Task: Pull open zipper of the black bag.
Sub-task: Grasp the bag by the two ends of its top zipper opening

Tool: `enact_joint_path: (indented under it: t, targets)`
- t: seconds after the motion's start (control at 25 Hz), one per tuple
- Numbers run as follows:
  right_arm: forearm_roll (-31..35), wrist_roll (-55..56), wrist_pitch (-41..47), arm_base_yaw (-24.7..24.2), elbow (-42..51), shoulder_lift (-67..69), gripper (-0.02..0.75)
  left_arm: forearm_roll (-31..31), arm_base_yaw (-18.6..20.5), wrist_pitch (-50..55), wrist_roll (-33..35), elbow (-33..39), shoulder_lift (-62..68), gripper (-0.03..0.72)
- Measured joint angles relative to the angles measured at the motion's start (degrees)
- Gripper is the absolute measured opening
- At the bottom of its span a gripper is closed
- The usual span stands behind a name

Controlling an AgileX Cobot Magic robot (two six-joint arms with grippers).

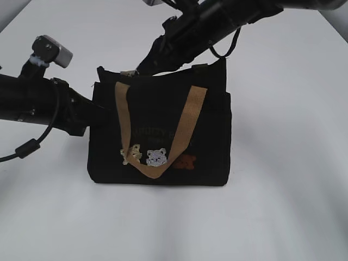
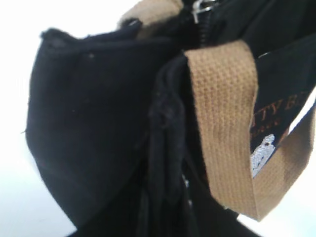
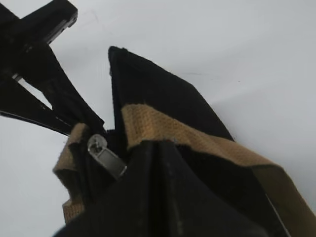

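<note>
The black bag [image 1: 163,141] stands upright on the white table, with tan handles and bear patches on its front. From the left, my left gripper [image 1: 91,113] is shut on the bag's side; the left wrist view is filled by that bunched side fabric [image 2: 163,163]. My right gripper [image 1: 143,67] reaches down onto the bag's top edge near its left end, its fingers [image 3: 148,187] pressed together. The zipper's silver pull [image 3: 106,156] lies against the outer side of one finger, its lower end hidden. I cannot tell whether the pull is pinched. The pull also shows in the other views [image 1: 128,72] [image 2: 199,8].
The white table [image 1: 283,206] surrounds the bag. A tan handle [image 1: 185,130] hangs down the bag's front, and a second tan strap [image 3: 197,138] crosses just beyond my right fingertips. My left arm [image 1: 32,100] and its cable lie along the table's left.
</note>
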Motion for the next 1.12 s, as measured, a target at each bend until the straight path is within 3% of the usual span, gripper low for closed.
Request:
enact_joint_path:
  t: [0.28, 0.36, 0.56, 0.84, 0.92, 0.96, 1.04, 1.12]
  targets:
    - [-1.7, 8.3, 4.9, -7.1, -1.2, -5.8, 0.0, -0.2, 0.0, -0.2, 0.0, 0.0, 0.0, 0.065]
    - [-0.1, 8.5, 6.4, -6.9, -1.1, -5.8, 0.043, -0.2, 0.0, -0.2, 0.0, 0.0, 0.0, 0.065]
    - [2.3, 8.6, 7.5, -5.3, -1.1, -4.9, 0.276, -0.3, 0.0, -0.2, 0.0, 0.0, 0.0, 0.065]
    - [3.2, 8.2, 7.6, -3.2, -1.1, -1.0, 0.317, -0.6, 0.0, -0.2, 0.0, 0.0, 0.0, 0.065]
    - [3.5, 8.2, 7.6, -2.8, -1.1, 0.3, 0.308, -0.7, 0.0, -0.2, 0.0, 0.0, 0.0, 0.065]
    - [3.9, 8.2, 7.6, -2.6, -1.1, 0.8, 0.268, -0.7, 0.0, -0.3, 0.0, 0.0, 0.1, 0.065]
    - [4.5, 7.6, 7.3, -2.5, -1.1, 0.9, 0.106, -0.7, 0.0, -0.4, 0.0, 0.0, 0.1, 0.065]
    - [5.0, 7.3, 7.3, -2.7, -1.1, 0.8, 0.032, -0.8, 0.0, -0.5, 0.0, 0.0, 0.1, 0.065]
